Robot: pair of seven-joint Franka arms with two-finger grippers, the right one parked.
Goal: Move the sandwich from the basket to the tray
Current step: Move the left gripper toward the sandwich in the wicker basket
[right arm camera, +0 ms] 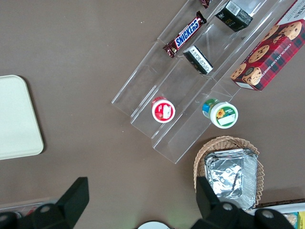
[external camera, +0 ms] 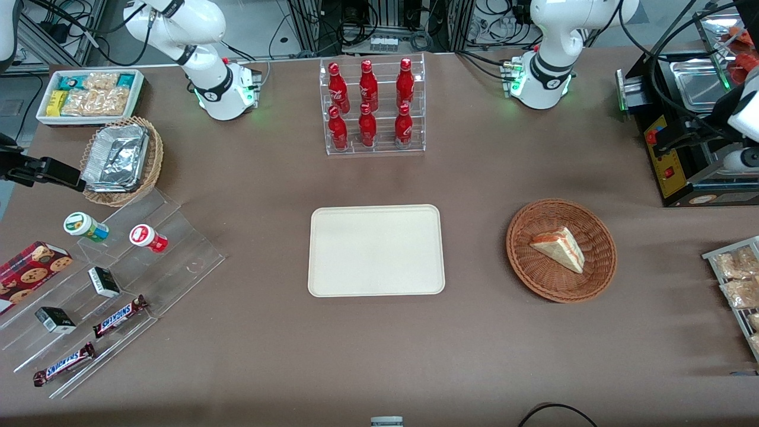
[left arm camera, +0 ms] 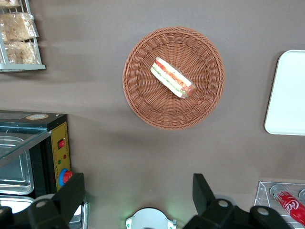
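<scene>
I saw the sandwich [external camera: 560,249] lying on its side in the basket [external camera: 561,216], a pale triangular wedge with red and light green filling along its cut edge. The basket was a round, shallow, reddish-brown wicker bowl, and it stood well apart from the tray [external camera: 376,250], toward the working arm's end of the table. The tray was flat, cream-white, with rounded corners and a low rim, and nothing lay on it. My gripper [left arm camera: 138,193] hung high above the table near the basket, its two dark fingers [left arm camera: 204,191] spread wide apart and holding nothing. The table [external camera: 379,356] was bare and plain grey-brown. Farther from the front camera than the tray stood a clear rack of red bottles [external camera: 370,104]. Toward the parked arm's end from the tray I made out a clear stepped stand [external camera: 118,279] with chocolate bars [external camera: 118,316] and small tubs.
</scene>
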